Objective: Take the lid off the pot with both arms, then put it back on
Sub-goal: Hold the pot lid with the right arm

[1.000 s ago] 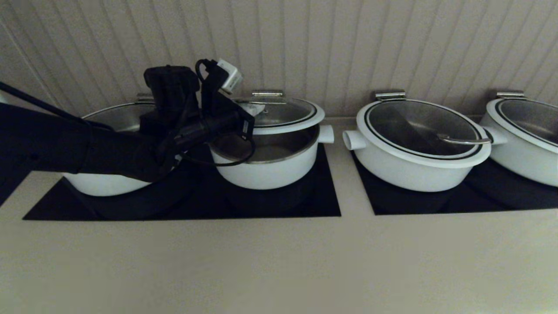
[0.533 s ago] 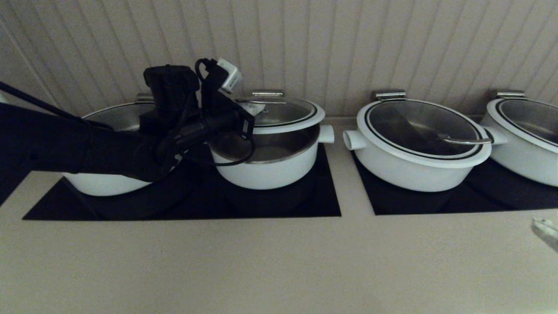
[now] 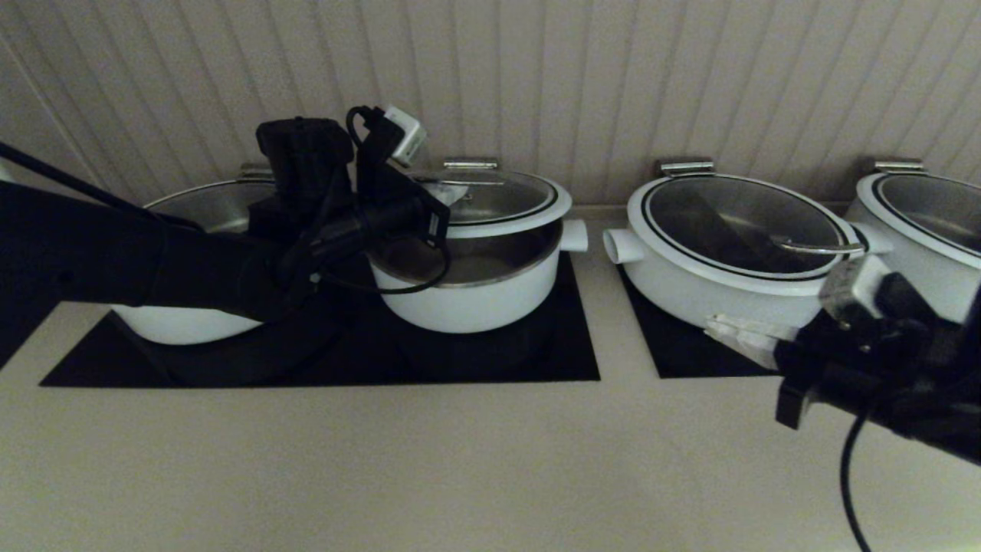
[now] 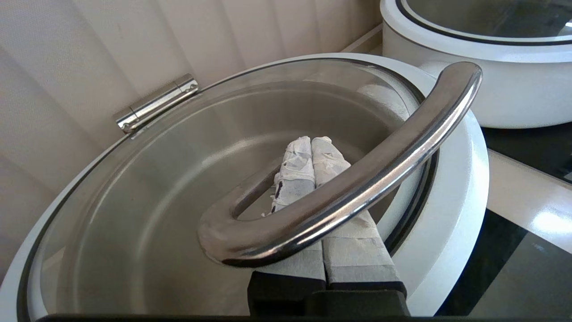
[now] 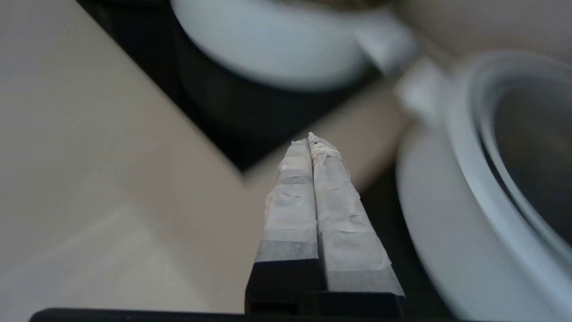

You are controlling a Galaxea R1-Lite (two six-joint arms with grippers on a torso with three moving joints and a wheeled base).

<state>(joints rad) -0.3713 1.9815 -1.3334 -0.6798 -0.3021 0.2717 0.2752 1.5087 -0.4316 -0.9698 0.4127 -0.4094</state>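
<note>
Behind your left hand (image 4: 311,142), fingers together under the handle (image 4: 357,179), the raised lid (image 3: 498,201) clears the pot (image 3: 475,295); your right hand (image 5: 310,138), closed, hovers over worktop (image 3: 460,460).

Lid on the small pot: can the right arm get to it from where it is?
Probably yes. The right gripper, shut, hangs low before the wide pot; bare counter lies between it and the raised lid, whose handle the left gripper is hooked under.
</note>
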